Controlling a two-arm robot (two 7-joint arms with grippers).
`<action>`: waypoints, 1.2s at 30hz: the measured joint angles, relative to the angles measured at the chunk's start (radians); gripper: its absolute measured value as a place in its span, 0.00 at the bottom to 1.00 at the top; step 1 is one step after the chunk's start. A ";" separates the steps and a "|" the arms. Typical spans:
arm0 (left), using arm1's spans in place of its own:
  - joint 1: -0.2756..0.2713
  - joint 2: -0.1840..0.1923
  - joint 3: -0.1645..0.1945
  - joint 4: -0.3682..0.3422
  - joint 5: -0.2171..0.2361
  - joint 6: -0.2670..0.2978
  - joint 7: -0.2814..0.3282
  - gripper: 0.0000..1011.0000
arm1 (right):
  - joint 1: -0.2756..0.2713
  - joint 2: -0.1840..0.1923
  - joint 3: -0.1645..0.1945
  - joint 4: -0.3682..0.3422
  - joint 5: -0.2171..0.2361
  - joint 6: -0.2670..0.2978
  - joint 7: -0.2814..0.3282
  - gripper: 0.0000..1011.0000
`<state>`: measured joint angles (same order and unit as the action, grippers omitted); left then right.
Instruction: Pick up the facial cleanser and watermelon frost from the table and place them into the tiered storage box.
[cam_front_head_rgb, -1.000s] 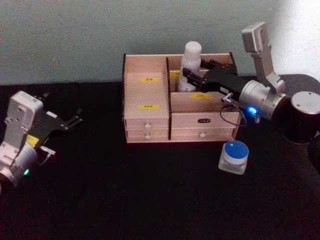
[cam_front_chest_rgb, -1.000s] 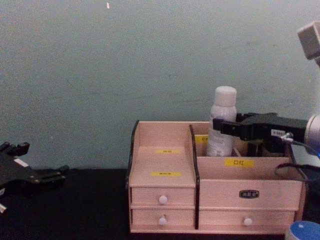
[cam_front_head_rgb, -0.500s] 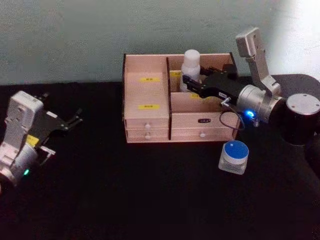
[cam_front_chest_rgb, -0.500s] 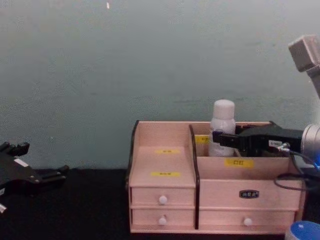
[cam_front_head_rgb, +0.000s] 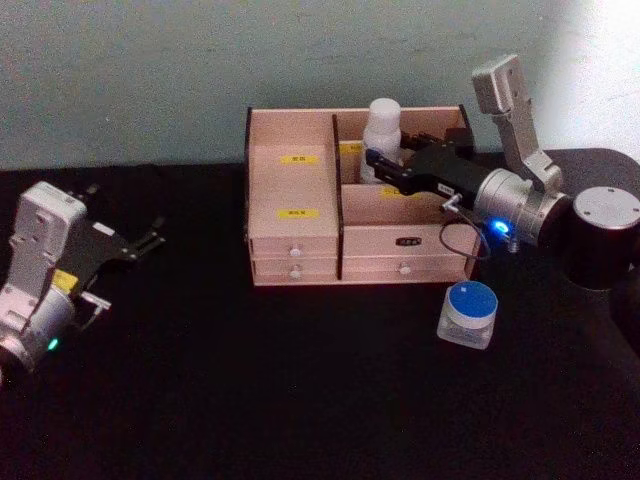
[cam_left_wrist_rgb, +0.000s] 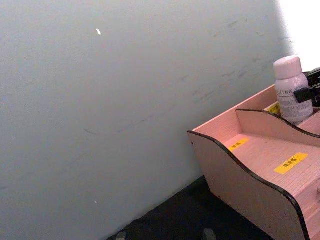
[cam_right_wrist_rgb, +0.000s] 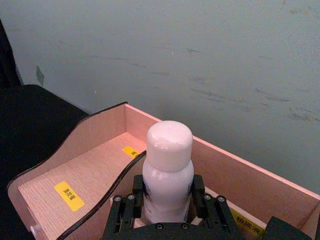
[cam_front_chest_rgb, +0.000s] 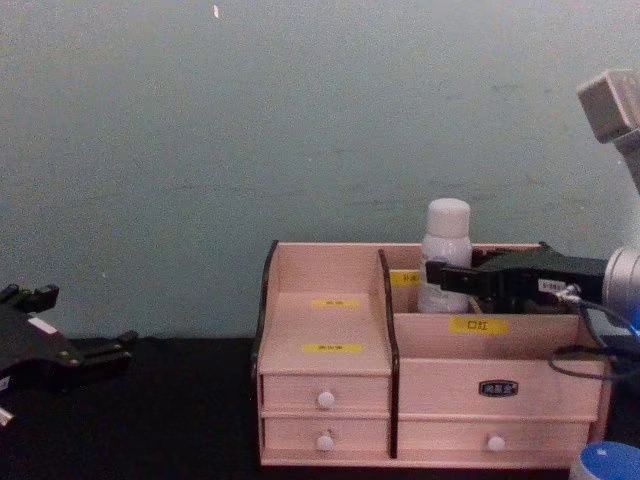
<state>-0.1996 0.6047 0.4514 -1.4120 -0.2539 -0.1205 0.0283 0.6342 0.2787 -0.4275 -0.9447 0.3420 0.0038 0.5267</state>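
The facial cleanser (cam_front_head_rgb: 382, 125), a white bottle with a rounded cap, stands upright in the back right compartment of the tiered storage box (cam_front_head_rgb: 295, 200). My right gripper (cam_front_head_rgb: 375, 160) reaches over the box from the right and is opening around the bottle's body. In the right wrist view the black fingers (cam_right_wrist_rgb: 197, 185) hug both sides of the facial cleanser (cam_right_wrist_rgb: 167, 165). The watermelon frost (cam_front_head_rgb: 468, 313), a small clear jar with a blue lid, sits on the table in front of the box's right corner. My left gripper (cam_front_head_rgb: 150, 238) rests open at the far left.
A black cloth covers the table (cam_front_head_rgb: 250, 380), and a grey-green wall stands close behind the box. The box's left stepped compartment (cam_front_chest_rgb: 330, 320) holds nothing. A cable loops from my right wrist down in front of the box's right drawers (cam_front_head_rgb: 405, 268).
The right gripper has lowered the bottle deeper into the back right compartment. The left arm and the jar have not moved.
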 joint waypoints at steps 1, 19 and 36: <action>0.000 0.000 0.000 0.000 0.000 0.000 0.000 0.99 | 0.000 0.000 0.000 0.000 0.000 0.000 0.000 0.58; 0.000 0.000 0.000 0.000 0.000 0.000 0.000 0.99 | -0.001 0.001 0.000 -0.002 0.002 -0.001 0.000 0.99; 0.000 0.000 0.000 0.000 0.000 0.000 0.000 0.99 | -0.145 0.095 0.073 -0.310 0.012 0.032 -0.059 0.99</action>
<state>-0.1995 0.6047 0.4514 -1.4120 -0.2539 -0.1205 0.0283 0.4894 0.3736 -0.3546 -1.2550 0.3536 0.0357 0.4679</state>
